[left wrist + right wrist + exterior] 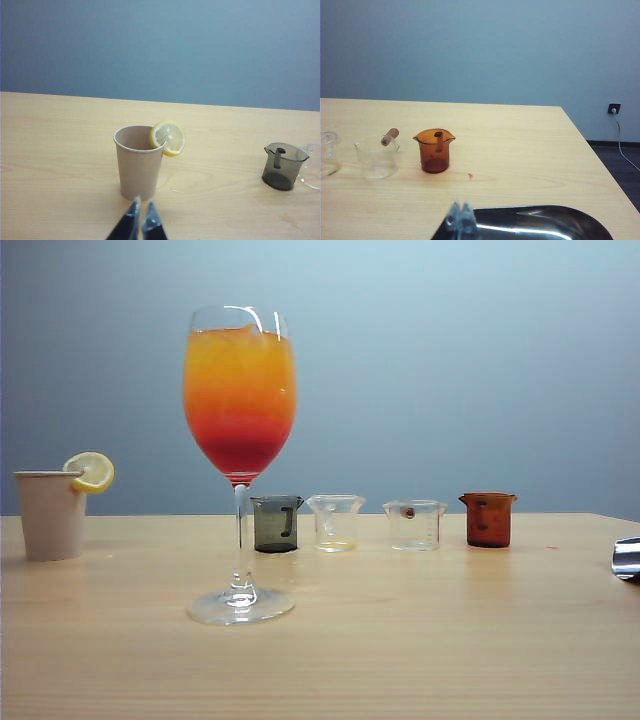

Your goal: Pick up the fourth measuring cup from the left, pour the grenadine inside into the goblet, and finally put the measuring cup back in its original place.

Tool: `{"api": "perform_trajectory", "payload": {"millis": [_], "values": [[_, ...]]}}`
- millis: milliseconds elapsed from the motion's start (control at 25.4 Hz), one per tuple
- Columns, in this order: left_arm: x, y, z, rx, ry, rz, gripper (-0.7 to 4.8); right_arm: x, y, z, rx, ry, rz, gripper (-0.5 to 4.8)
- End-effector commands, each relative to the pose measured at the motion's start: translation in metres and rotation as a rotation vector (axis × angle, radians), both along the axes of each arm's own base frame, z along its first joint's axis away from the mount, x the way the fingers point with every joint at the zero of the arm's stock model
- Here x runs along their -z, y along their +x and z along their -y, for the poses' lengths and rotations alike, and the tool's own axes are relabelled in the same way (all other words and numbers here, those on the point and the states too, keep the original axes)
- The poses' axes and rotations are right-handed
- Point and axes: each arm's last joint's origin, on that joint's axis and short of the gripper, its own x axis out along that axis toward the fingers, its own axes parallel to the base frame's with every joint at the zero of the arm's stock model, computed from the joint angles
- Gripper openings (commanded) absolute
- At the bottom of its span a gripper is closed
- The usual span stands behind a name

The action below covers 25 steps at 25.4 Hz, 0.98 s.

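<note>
1. Handling of the fourth measuring cup (434,150): it is a small, translucent red-brown beaker with a flared rim and a pour spout. Judged light, rigid and smooth-walled, so likely slippery under hard pads. Only a dark residue shows at its bottom, so judged nearly empty.
2. Grasp point: take it across the body wall below the flared rim, with the spout left clear of the fingers. The moulded side handle is an alternative, but looks thin.
3. Handling of the goblet (240,400): tall, thin-stemmed, full of layered orange-to-red drink. Judged top-heavy and fragile; avoid any contact.
4. Position of the cup: upright on the surface (400,640), rightmost in the row of four, just beside a clear cup (376,157) and well apart from the goblet.
5. Right hand (461,216): fingers pressed together, holding nothing. It hovers well above the table at the near edge of the surface; the cup stands ahead of it, apart and untouched. A small red spot (470,175) lies between them.
6. Left hand (140,215): fingers narrow, almost meeting, empty, just in front of the paper cup (137,165) carrying a lemon slice (168,137).
</note>
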Motion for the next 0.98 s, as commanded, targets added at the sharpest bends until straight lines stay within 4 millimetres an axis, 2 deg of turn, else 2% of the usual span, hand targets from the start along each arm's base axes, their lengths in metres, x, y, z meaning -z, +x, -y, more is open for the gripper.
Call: {"api": "perform_trajectory", "payload": {"millis": [39,984], "values": [[-0.0019,-0.0003,-0.0001,0.000,0.003,0.010,0.24,0.0005,0.0004,0.0019,0.015,0.055,0.008,-0.05],[-0.0019,-0.0003,-0.0001,0.000,0.003,0.010,0.24,0.0009,0.0005,0.0034,0.027,0.080,0.003,-0.05]]}}
